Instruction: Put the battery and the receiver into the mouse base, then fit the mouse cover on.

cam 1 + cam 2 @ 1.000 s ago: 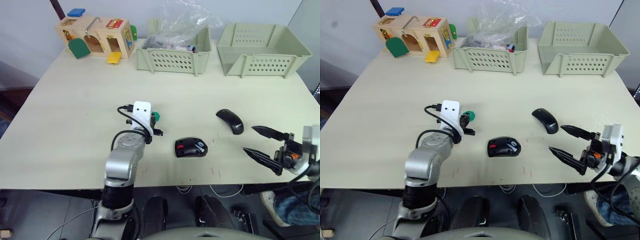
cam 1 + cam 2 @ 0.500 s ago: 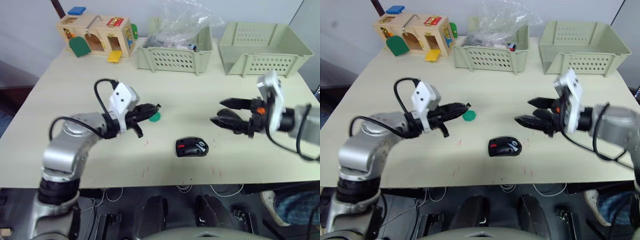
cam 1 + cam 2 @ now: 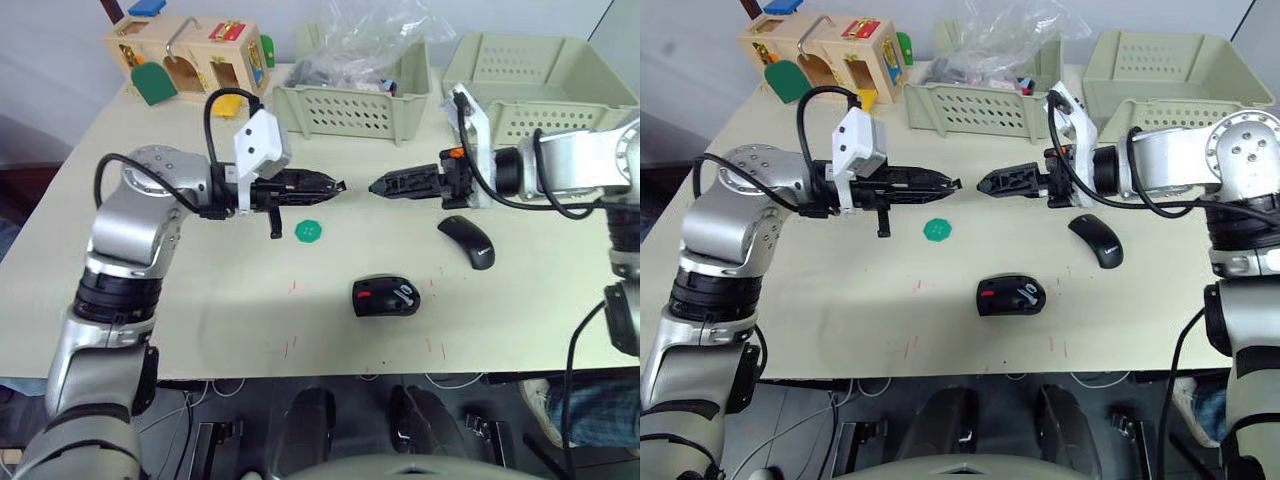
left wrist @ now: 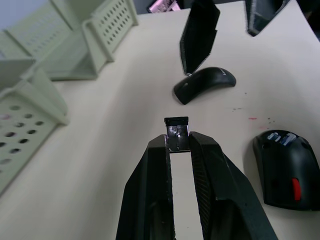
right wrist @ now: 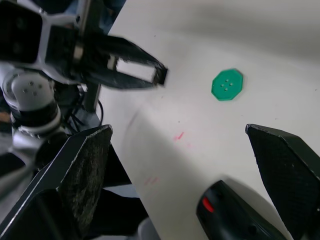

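Looking down from the head, I see my left gripper tip to tip with my right gripper above the table; the mouse base lies below them, the mouse cover beside it

Left wrist: fingers pinch the receiver

Right wrist: jaws spread wide

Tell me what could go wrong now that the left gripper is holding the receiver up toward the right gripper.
The receiver is pinched only at the left gripper's fingertips above the table, so it could slip and drop. The open right gripper faces it closely; a misjudged handover could knock it loose, perhaps near the mouse base.
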